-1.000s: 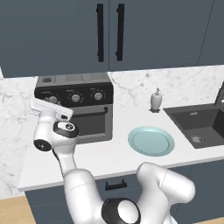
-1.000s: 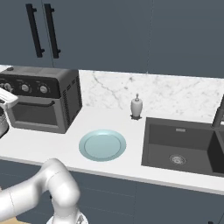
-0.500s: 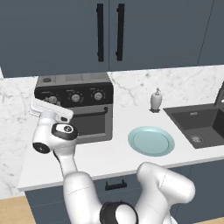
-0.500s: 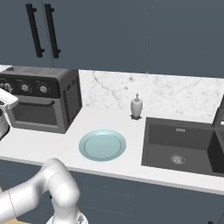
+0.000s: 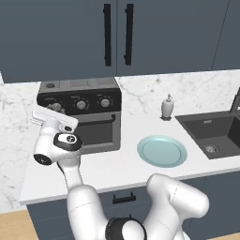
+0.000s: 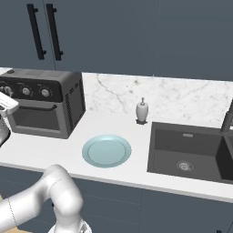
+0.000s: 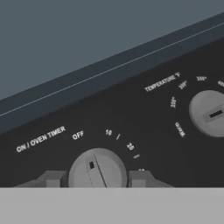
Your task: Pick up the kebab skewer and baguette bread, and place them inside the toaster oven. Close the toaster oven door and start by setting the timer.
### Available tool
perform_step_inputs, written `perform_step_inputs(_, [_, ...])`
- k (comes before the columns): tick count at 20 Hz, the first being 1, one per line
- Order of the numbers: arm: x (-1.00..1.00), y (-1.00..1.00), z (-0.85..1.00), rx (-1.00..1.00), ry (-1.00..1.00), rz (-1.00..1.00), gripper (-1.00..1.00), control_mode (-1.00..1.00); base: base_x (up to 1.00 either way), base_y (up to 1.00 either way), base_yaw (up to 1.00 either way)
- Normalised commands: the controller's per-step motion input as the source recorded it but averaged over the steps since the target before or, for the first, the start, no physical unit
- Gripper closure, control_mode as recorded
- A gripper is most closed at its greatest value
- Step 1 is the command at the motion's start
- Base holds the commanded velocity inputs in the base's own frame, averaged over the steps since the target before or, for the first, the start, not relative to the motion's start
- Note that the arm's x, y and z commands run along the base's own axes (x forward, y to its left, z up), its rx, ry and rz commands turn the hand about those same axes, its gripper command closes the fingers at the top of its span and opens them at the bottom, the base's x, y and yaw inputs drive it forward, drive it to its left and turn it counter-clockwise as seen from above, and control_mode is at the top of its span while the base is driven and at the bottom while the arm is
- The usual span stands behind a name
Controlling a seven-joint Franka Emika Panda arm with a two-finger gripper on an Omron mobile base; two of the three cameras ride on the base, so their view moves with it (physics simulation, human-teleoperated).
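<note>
Hand view: my gripper (image 7: 97,181) clamps the timer knob (image 7: 97,169), left-most on the toaster oven (image 5: 79,117) panel. Stiff, smooth, likely slippery knob; best held across its round sides. Toaster oven door (image 5: 96,132) closed.

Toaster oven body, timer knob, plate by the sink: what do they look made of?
Toaster oven: looks like brushed grey metal, dull sheen, vented side; black matte control panel.
Timer knob: probably grey plastic or satin metal, flat uniform shade, dark pointer mark.
Plate: likely glazed ceramic, pale teal, smooth with a raised rim.
</note>
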Motion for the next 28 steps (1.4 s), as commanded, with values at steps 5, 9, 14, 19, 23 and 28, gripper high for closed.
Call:
perform_step_inputs(5, [0.0, 0.0, 0.56, 0.3, 0.0, -0.19, 1.0, -1.0, 0.0, 0.0, 0.0])
perform_step_inputs(9, [0.0, 0.0, 0.57, 0.41, 0.0, -0.24, 1.0, -1.0, 0.0, 0.0, 0.0])
perform_step_inputs(14, [0.0, 0.0, 0.46, 0.48, 0.0, -0.24, 1.0, -1.0, 0.0, 0.0, 0.0])
perform_step_inputs(19, [0.0, 0.0, 0.45, 0.49, 0.0, -0.23, 1.0, -1.0, 0.0, 0.0, 0.0])
perform_step_inputs(23, [0.0, 0.0, 0.51, 0.51, 0.0, -0.26, 1.0, -1.0, 0.0, 0.0, 0.0])
perform_step_inputs(28, [-0.15, 0.0, 0.35, 0.52, 0.0, -0.24, 1.0, -1.0, 0.0, 0.0, 0.0])
